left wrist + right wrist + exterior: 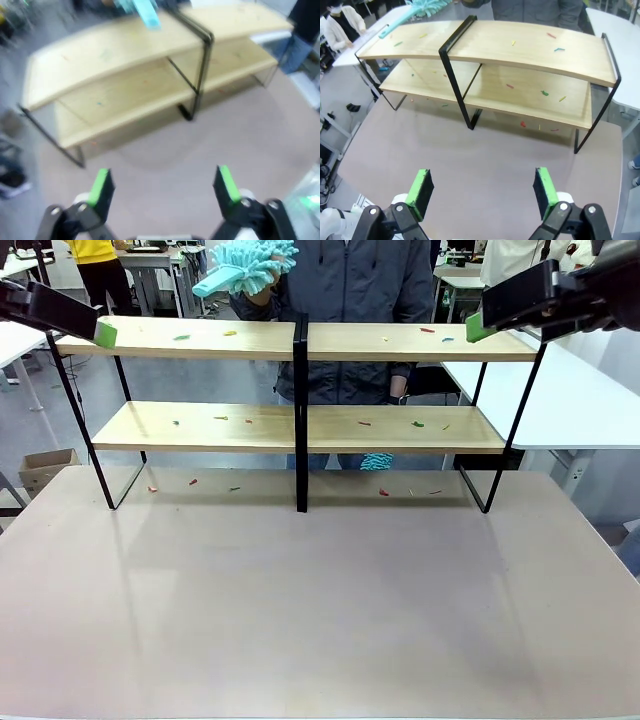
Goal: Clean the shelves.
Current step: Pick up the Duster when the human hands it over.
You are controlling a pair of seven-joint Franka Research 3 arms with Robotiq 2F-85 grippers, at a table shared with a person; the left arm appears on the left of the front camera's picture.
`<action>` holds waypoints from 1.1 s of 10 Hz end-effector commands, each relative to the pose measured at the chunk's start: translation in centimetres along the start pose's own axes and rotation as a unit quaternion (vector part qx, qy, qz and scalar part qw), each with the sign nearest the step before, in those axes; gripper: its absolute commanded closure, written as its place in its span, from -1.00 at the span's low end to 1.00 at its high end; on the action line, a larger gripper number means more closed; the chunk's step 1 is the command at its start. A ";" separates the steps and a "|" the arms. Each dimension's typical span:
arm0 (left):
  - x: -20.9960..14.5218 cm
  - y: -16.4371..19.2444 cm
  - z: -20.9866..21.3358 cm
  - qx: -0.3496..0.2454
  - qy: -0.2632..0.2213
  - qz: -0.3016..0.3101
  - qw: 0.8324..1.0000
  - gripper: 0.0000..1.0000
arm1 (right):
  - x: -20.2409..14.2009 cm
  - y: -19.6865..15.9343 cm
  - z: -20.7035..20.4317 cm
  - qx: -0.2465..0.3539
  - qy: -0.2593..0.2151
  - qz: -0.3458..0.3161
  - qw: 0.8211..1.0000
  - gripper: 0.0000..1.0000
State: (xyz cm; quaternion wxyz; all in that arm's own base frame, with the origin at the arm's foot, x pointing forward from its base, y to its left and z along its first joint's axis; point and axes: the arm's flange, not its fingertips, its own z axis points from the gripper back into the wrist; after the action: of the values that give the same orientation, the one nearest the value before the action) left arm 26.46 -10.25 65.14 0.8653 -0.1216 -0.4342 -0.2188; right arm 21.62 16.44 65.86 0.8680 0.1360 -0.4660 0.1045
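Wooden boards on a thin black frame make up the shelves [200, 340], which stand along the far edge of the bench [320, 620], reaching almost from its left side to its right. Small coloured scraps [417, 424] lie on both tiers and on the bench beneath. The rack looks stiff but light, so a hard wipe could slide or tip it; the end legs or the centre post seem the safest places to steady it. A person [350, 300] at the far side holds a soft teal duster [250, 265] over the top left board. The left hand [162, 182] hangs by the left end of the top tier and the right hand [482, 185] by the right end, both wide open and empty. No label or writing can be read
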 end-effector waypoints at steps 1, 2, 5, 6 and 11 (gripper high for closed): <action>2.9 5.7 0.7 -0.190 0.131 0.106 0.967 -1.00 | 0.0 0.0 0.0 -0.001 0.003 0.000 1.000 -1.00; 3.9 8.1 -0.3 -0.263 0.152 0.160 0.939 -1.00 | 0.0 0.0 0.0 -0.001 0.003 0.000 1.000 -1.00; 2.5 8.1 -1.3 -0.219 0.058 0.104 0.968 -1.00 | 0.0 0.0 0.0 -0.001 0.003 0.000 1.000 -1.00; 2.5 8.1 -1.3 -0.219 0.058 0.104 0.968 -1.00 | 0.0 0.0 0.0 -0.001 0.003 0.000 1.000 -1.00; 11.4 17.2 -13.3 -0.380 0.085 0.441 0.809 -1.00 | 0.0 0.0 0.0 -0.001 0.003 0.000 1.000 -1.00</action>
State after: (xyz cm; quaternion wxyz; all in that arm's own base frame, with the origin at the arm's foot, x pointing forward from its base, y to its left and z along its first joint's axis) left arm 46.12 -3.19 64.37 0.8024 -0.5700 -0.1717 -0.0418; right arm 21.61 16.51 65.83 0.8683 0.1372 -0.4648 0.1061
